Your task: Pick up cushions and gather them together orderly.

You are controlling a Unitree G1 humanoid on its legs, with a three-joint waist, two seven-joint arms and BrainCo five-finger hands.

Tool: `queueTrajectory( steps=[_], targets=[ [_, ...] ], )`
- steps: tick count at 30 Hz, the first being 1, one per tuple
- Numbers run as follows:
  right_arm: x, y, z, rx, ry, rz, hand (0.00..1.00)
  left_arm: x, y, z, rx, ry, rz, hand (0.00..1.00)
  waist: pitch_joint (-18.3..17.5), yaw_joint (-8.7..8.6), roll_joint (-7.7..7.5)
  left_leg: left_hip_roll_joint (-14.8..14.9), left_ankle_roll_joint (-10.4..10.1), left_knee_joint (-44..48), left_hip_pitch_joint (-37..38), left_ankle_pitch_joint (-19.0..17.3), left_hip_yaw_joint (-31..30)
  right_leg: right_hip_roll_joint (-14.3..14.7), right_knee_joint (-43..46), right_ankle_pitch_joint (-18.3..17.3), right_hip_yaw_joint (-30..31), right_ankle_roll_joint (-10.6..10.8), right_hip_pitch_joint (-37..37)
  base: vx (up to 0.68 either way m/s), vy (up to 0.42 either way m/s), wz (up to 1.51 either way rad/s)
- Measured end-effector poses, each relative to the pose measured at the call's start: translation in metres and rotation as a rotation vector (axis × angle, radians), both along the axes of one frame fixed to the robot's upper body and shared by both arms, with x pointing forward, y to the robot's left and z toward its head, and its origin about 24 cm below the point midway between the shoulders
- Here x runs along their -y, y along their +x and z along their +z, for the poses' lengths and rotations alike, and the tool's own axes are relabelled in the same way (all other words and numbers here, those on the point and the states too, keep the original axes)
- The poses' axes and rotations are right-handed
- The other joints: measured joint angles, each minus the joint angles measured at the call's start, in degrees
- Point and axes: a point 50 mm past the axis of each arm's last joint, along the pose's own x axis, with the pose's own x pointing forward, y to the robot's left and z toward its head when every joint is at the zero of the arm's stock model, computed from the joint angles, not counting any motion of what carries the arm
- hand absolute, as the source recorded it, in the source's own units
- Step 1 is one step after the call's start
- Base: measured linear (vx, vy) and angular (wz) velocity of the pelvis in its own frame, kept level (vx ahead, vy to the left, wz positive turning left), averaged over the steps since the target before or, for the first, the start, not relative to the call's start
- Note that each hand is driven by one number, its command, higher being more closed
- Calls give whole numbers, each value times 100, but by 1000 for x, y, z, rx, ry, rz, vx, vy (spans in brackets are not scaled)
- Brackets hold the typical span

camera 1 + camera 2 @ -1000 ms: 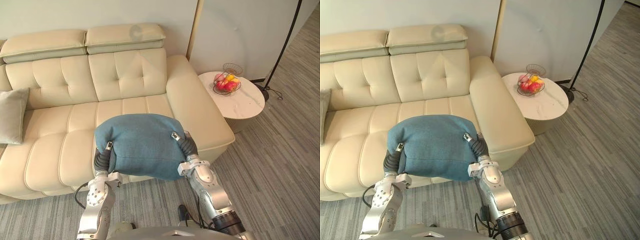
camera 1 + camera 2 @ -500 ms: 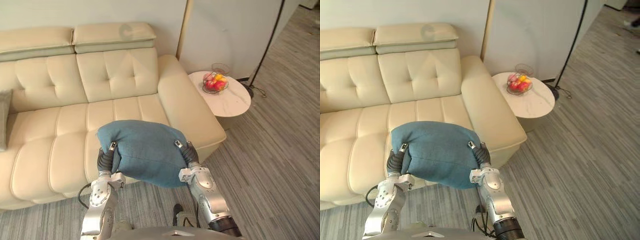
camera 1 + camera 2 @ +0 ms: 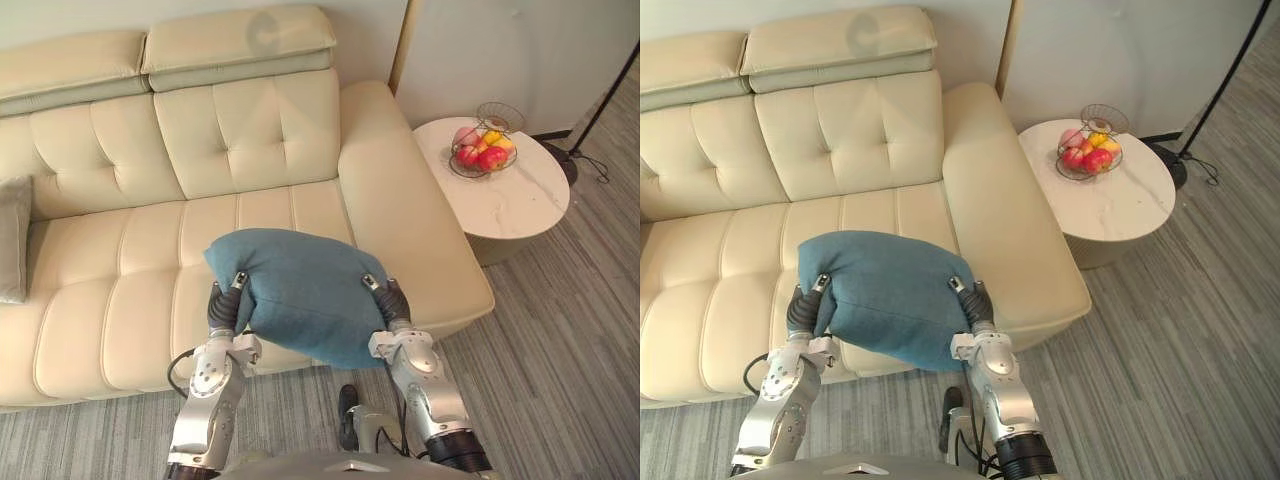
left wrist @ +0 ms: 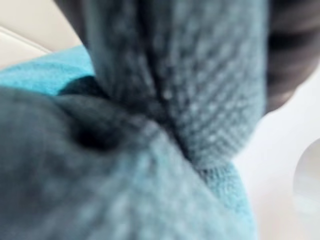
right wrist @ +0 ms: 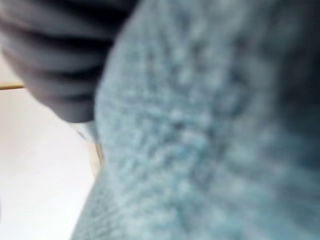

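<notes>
We hold one teal-blue cushion [image 3: 300, 295] between our left hand [image 3: 221, 310] and right hand [image 3: 393, 302], over the front edge of the cream sofa [image 3: 110, 320]. Each hand pinches one end of it between its fingers. The cushion is plump, woven and rounded on top. Open seat runs from it to one grey cushion [image 3: 12, 235] at the sofa's left end. Striped carpet [image 3: 570, 370] lies open right of the sofa. Beside the sofa's right arm stands one round table [image 3: 520, 215] bearing one fruit bowl [image 3: 482, 152].
</notes>
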Motion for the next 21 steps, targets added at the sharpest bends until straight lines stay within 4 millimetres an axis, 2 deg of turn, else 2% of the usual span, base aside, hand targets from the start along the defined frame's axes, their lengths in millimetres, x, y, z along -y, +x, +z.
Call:
queueTrajectory(
  steps=[1,2,4,5,6,7,8,9,13,17,21],
  targets=[
    [1,-1,1,5,5,-4,100,0,1,1,4,-1,-1,100,2,12,-8,98,164,434,-183,-47,280,-54,-223,0,3,1,198,173,23,13],
    [1,-1,1,3,10,-11,100,1,0,1,4,-5,0,100,-3,24,0,204,309,532,-313,-392,495,-65,-358,1,6,1,345,165,34,14],
    [2,-1,1,0,12,-28,100,2,1,1,5,-10,-3,100,-1,73,-4,232,386,302,-504,-758,572,-86,-497,1,7,2,524,123,81,6],
    [2,-1,1,0,13,-30,100,2,1,1,5,-10,-3,100,1,108,-6,233,423,155,-549,-825,596,-96,-516,1,16,2,563,110,142,-9],
    [2,-2,0,-2,15,-33,100,2,0,1,3,-10,-3,100,9,189,-20,204,444,-436,-624,-900,622,-147,-517,-2,49,18,643,75,139,-13],
    [2,-2,0,-3,15,-34,100,2,0,1,3,-10,-4,100,15,208,-29,159,456,-775,-623,-865,610,-183,-478,-27,72,87,651,90,206,-18],
    [2,-2,0,-5,14,-35,100,3,0,0,2,-10,-5,100,-5,226,4,103,493,-1464,-541,-505,541,-203,-390,-104,140,258,645,102,251,-24],
    [3,-3,-3,-15,13,-38,100,5,-1,0,-2,-14,-8,100,-40,255,115,129,258,-1916,-469,111,291,-131,-288,-242,260,522,661,136,299,-29],
    [-9,-7,-14,-70,72,-54,100,-9,-7,-7,-33,42,3,100,-168,240,-294,-276,351,-2237,-131,104,467,-460,-288,-236,715,550,660,70,197,-18],
    [-13,-7,-18,-90,80,-44,100,-11,-11,-11,-51,44,16,100,-174,245,-319,-417,428,-2472,78,125,629,-536,-419,-147,964,594,696,-23,77,-24],
    [-14,-1,-17,-84,28,-32,100,-10,-11,-11,-50,58,11,100,-174,145,-327,-451,455,-2840,252,281,869,-508,-657,23,1302,742,588,-75,8,-41]
  ],
)
